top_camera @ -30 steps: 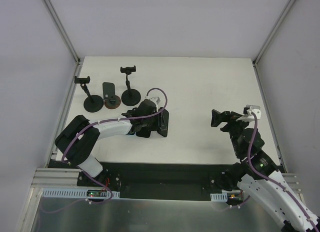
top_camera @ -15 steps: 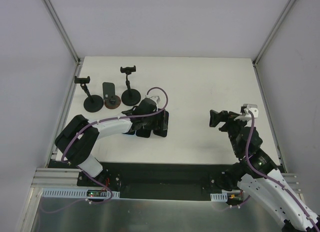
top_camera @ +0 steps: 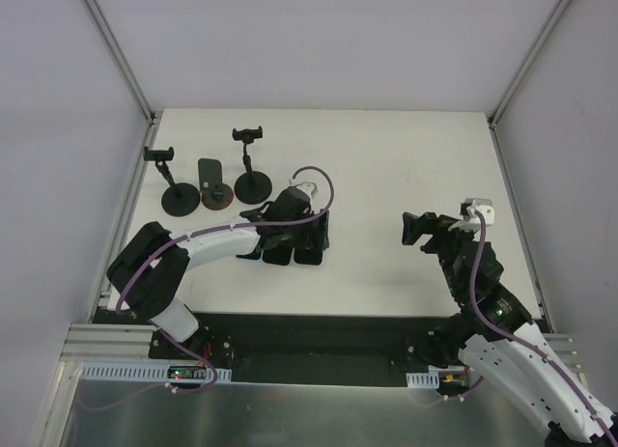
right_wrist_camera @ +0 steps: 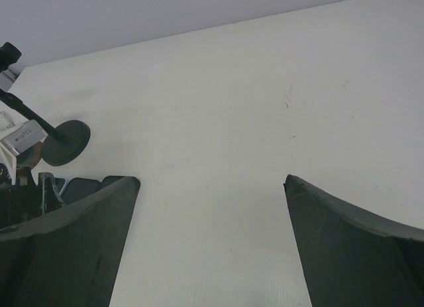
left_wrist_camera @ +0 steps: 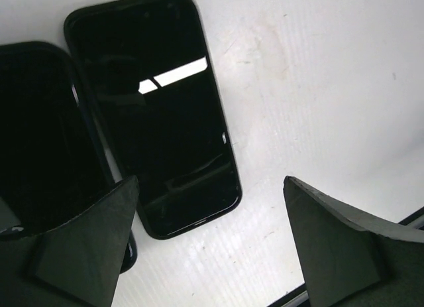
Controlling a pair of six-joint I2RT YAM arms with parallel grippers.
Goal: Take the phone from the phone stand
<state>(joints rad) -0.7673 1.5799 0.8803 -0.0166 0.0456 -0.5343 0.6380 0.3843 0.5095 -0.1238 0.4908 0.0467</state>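
Three black phone stands stand at the back left. The middle stand (top_camera: 218, 197) has a brown base and holds a dark phone (top_camera: 210, 170) upright. The outer stands (top_camera: 180, 200) (top_camera: 252, 184) carry nothing. My left gripper (top_camera: 307, 237) (left_wrist_camera: 211, 181) hangs open just over the table, nothing between its fingers. Three black phones lie flat below it, one (left_wrist_camera: 156, 115) (top_camera: 310, 257) beside the other (left_wrist_camera: 40, 134) (top_camera: 278, 258). My right gripper (top_camera: 425, 230) (right_wrist_camera: 211, 181) is open and holds nothing at the right, far from the stands.
White walls and metal frame posts (top_camera: 121, 61) close in the white table (top_camera: 406, 157). The black base rail (top_camera: 309, 336) runs along the near edge. In the right wrist view a stand base (right_wrist_camera: 65, 141) shows at the far left.
My left gripper has opened wide, letting go of the black phone, which now lies flat on the table. The right gripper drifted slightly left and stayed open.
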